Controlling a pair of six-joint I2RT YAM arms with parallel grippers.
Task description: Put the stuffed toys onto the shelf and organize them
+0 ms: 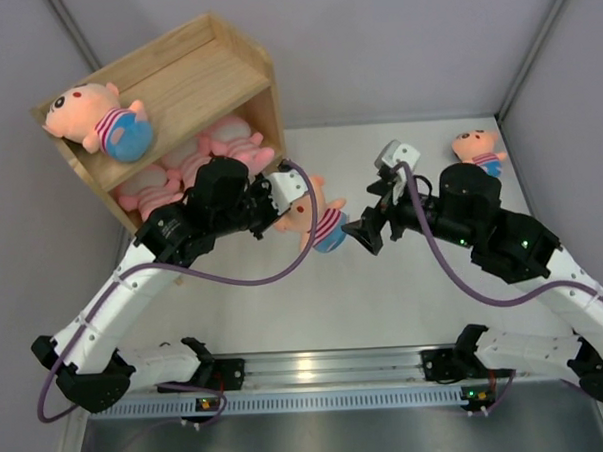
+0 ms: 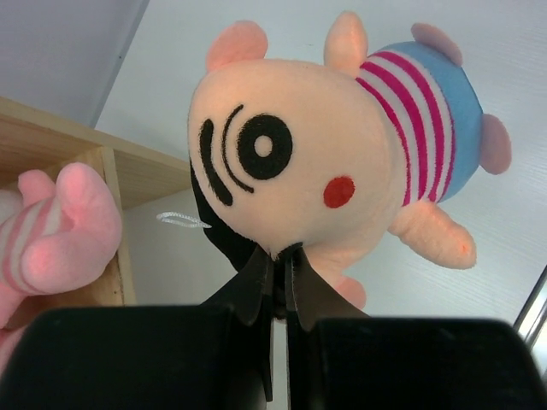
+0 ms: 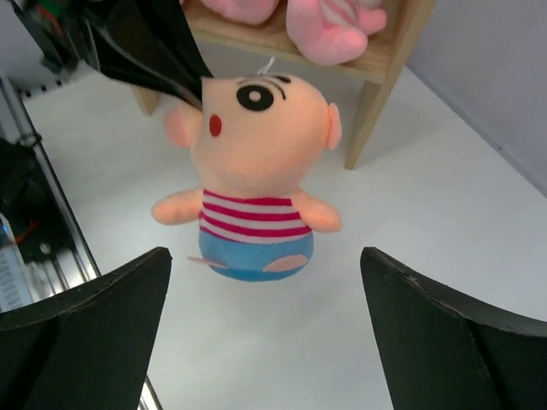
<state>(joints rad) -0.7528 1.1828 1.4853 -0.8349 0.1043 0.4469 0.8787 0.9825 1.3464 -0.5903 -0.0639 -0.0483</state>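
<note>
One doll (image 2: 342,162) is gripped by its dark hair in the clenched left end effector (image 2: 279,256), beside the shelf (image 1: 190,81) | right end effector (image 1: 365,233) is spread wide, facing it | second doll (image 1: 102,120) is laid on the top tier | pink animals (image 1: 223,149) are packed in the lower tier

White table (image 1: 414,291) enclosed by plain grey walls (image 1: 394,42) with metal corner posts (image 1: 541,37); aluminium rail (image 1: 328,366) along near edge, glare at its centre; shadows soft.
</note>
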